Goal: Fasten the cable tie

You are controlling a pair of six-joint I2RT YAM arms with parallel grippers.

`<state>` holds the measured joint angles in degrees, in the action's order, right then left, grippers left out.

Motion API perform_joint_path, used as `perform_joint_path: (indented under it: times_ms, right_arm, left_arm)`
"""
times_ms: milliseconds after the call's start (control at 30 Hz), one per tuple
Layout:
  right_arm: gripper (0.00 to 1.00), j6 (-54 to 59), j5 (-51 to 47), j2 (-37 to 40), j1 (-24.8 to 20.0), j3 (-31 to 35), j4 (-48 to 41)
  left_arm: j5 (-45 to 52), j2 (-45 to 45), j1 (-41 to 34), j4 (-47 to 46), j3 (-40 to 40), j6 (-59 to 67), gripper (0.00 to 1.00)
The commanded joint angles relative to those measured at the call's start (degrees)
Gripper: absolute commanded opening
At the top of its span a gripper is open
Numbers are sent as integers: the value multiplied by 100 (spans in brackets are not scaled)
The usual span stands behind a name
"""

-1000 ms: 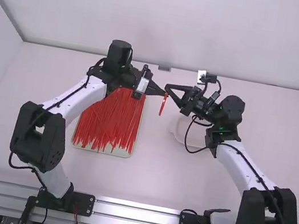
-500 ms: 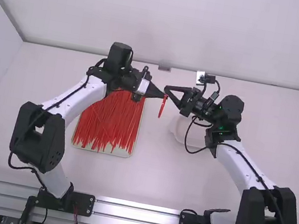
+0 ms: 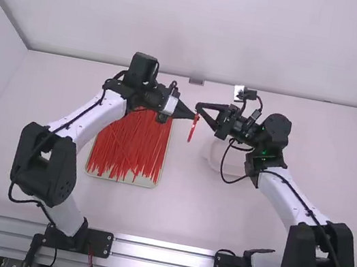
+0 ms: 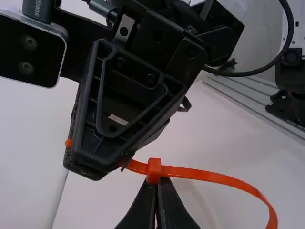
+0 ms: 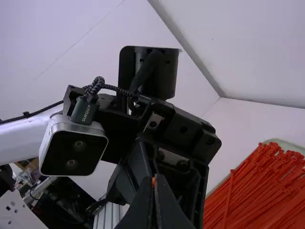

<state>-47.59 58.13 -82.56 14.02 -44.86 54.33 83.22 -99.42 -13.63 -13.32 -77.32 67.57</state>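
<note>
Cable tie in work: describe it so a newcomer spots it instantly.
Above the white table, right of the tray piled with red ties, the left pincer and right pincer meet. The cable tie hangs between them, the only red strip off the tray.

One end of the cable tie (image 4: 200,175) is hidden behind the right hand (image 4: 95,168). Its loop and the pile of red ties (image 5: 267,181) run off the views' edges.

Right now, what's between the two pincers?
A short stretch of the red cable tie, nothing else: the left pincer grips its head, the right pincer the strap beside it. The left wrist view shows this.
</note>
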Motion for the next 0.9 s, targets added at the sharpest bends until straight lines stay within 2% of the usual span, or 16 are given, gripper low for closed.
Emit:
perform_joint_path:
  times_ms: [0, 867]
  right_arm:
    - [0, -17, -168, 116, -52, -166, 247]
    - [0, 7, -111, 116, -48, -166, 232]
  left_arm:
    - [-487, -57, -63, -144, 92, 127, 2]
    - [-468, -57, -63, 4, 240, 83, 2]
